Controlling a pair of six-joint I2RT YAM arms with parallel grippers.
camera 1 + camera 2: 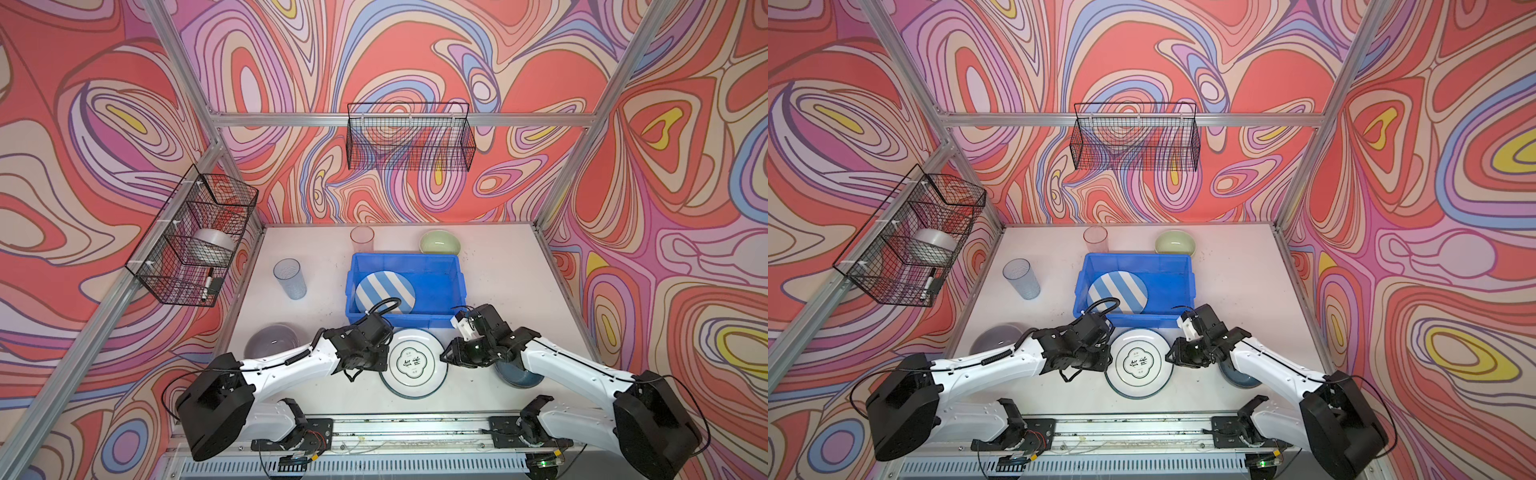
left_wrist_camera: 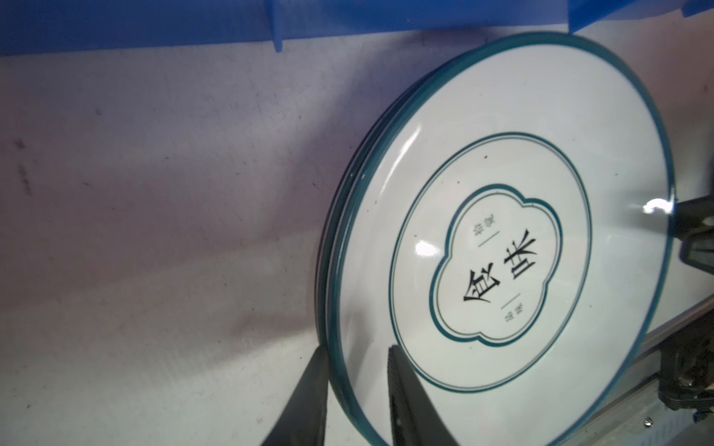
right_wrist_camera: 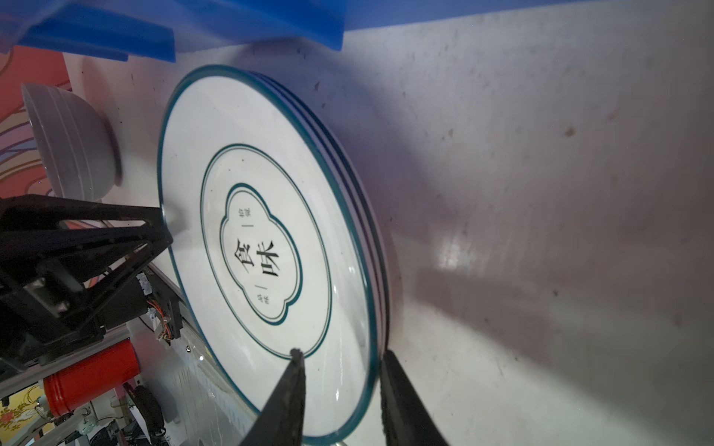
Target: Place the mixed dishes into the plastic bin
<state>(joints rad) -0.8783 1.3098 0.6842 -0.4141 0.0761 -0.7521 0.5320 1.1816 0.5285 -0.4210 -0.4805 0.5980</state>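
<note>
While both hands straddle its rim, white plate (image 1: pixel 413 361) lies flat.

White plate (image 2: pixel 502 239), just in front of the blue bin (image 1: pixel 440 291): two large black characters, 食味, stood at its centre inside a teal four-lobed frame. Smaller characters sat above and below them, too small to read. No other readable text seen.

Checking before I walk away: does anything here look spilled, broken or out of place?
Nothing stands out. The blue tumbler and pink tumbler stand upright, the striped plate lies in the blue bin; only dark specks mark the table.
</note>
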